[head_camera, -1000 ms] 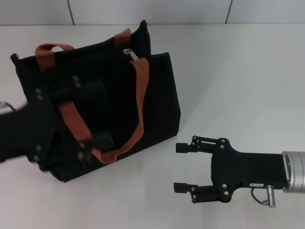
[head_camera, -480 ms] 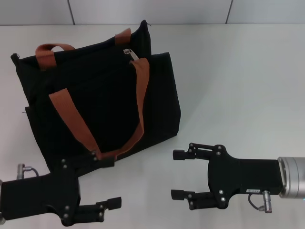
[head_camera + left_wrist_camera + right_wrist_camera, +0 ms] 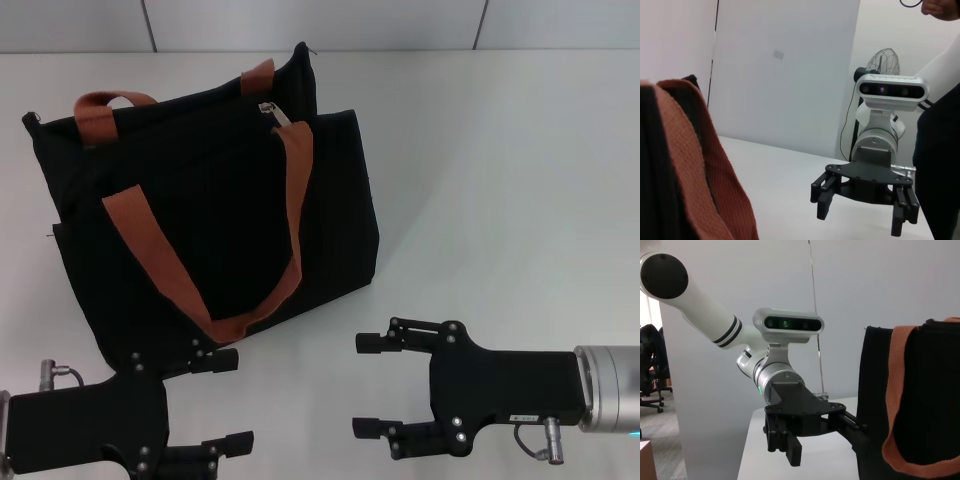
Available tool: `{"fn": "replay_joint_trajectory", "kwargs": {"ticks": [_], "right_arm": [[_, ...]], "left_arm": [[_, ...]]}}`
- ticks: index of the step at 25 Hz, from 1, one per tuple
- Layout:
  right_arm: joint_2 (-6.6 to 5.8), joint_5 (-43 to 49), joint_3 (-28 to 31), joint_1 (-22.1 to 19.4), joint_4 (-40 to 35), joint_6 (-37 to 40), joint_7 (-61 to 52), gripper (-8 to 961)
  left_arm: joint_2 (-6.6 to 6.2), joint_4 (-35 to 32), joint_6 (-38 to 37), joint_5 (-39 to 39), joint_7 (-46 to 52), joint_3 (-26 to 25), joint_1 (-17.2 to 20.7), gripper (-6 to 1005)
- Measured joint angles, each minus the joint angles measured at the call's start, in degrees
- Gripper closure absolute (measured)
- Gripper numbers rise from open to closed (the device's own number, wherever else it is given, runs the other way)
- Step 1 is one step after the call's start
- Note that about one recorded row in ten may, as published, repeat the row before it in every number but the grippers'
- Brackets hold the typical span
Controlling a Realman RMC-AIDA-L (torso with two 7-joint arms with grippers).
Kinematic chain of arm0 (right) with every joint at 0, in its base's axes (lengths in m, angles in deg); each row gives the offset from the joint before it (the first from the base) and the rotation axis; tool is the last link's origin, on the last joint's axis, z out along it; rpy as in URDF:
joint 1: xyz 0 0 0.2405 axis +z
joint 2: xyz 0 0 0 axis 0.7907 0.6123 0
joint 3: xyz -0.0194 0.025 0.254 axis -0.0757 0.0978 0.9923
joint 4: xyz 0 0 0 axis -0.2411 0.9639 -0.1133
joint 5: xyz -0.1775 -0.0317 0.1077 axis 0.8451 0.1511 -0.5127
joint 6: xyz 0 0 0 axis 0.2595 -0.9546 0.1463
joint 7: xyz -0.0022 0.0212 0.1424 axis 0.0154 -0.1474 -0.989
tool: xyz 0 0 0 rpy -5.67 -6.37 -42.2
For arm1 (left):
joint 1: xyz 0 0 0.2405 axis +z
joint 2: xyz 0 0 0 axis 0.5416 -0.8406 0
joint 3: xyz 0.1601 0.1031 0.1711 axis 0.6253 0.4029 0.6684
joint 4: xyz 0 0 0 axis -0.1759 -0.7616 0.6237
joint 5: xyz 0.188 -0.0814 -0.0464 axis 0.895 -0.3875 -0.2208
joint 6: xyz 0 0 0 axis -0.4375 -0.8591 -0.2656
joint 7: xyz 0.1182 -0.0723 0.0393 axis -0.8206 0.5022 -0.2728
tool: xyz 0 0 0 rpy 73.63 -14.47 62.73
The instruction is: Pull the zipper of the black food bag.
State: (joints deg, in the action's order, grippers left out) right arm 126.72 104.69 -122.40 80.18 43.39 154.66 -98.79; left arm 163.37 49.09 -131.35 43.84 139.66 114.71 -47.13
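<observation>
The black food bag (image 3: 210, 210) stands upright on the white table, left of centre, with rust-brown strap handles (image 3: 296, 190). The silver zipper slider (image 3: 268, 108) with its flat pull tab sits on the top zip track near the bag's far right end. My left gripper (image 3: 228, 400) is open and empty, low at the front left, with one finger (image 3: 215, 360) right by the bag's bottom front edge. My right gripper (image 3: 360, 385) is open and empty on the table in front of the bag's right corner. It also shows in the left wrist view (image 3: 860, 217), facing the bag.
The white table (image 3: 500, 180) stretches to the right and behind the bag, up to a grey wall. A person (image 3: 940, 150) stands beyond the right arm in the left wrist view. A fan (image 3: 882, 62) stands behind.
My left arm has swung off the bag's front and come down to the front left edge. My right gripper has shifted a little toward the front and left.
</observation>
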Motion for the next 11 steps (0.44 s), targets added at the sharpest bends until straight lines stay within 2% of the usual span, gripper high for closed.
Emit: {"fn": "replay_joint_trajectory", "kwargs": {"ticks": [11], "right_arm": [[0.0,0.0,0.0,0.1,0.1,-1.0,0.0,165]], "left_arm": [[0.01,0.1,-0.1,0.0,0.3,-0.3,-0.1,197]]}}
